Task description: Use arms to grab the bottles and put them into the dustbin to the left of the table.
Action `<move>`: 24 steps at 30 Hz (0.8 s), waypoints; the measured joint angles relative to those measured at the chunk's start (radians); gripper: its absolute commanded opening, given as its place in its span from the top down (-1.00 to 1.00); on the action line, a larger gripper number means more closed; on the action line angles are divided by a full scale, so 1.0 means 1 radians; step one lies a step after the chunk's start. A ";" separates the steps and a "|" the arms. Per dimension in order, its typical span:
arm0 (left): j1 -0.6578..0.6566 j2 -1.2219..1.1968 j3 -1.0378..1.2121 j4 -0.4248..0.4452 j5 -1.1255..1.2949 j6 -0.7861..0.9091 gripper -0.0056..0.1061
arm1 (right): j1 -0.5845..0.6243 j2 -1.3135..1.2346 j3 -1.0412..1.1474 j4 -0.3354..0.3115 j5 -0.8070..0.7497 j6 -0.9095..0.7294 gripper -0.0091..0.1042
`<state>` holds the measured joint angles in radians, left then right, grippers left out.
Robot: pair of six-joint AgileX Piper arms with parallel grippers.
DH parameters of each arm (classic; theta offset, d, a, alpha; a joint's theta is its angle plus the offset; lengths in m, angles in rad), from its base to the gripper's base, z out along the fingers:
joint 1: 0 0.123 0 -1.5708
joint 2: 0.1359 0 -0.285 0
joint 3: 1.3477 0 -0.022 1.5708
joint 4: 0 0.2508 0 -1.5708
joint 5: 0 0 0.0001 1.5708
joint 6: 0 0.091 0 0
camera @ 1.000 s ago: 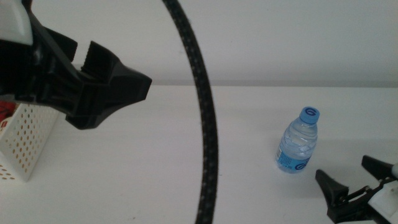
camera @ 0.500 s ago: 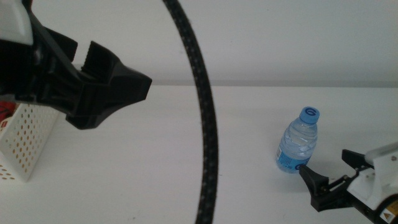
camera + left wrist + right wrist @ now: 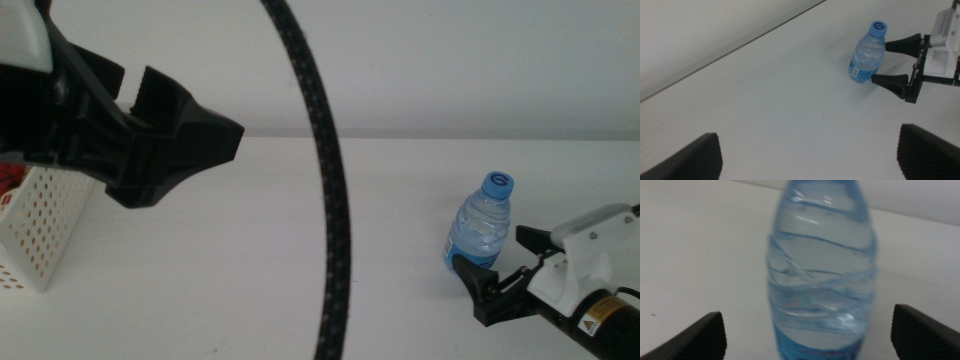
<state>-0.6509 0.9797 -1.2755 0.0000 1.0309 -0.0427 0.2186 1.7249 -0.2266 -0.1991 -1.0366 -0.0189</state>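
While upright, water bottle (image 3: 481,228) stands just ahead of right gripper (image 3: 497,271) jaws.

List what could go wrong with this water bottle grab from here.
1. The water bottle stands upright and looks light; the right gripper, open just short of it, might nudge it over if one jaw touches first.
2. A squeeze on its thin ribbed wall could let it slip.
3. The left gripper hangs near the dustbin, with a cable across the table; the carry could snag.
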 measured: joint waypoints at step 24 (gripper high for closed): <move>0.000 0.000 0.000 0.000 0.000 0.000 -0.78 | 0.026 0.090 -0.149 0.069 0.094 -0.017 -0.71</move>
<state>-0.6509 0.9797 -1.2755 0.0000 1.0309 -0.0427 0.2444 1.8154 -0.3754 -0.1300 -0.9431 -0.0357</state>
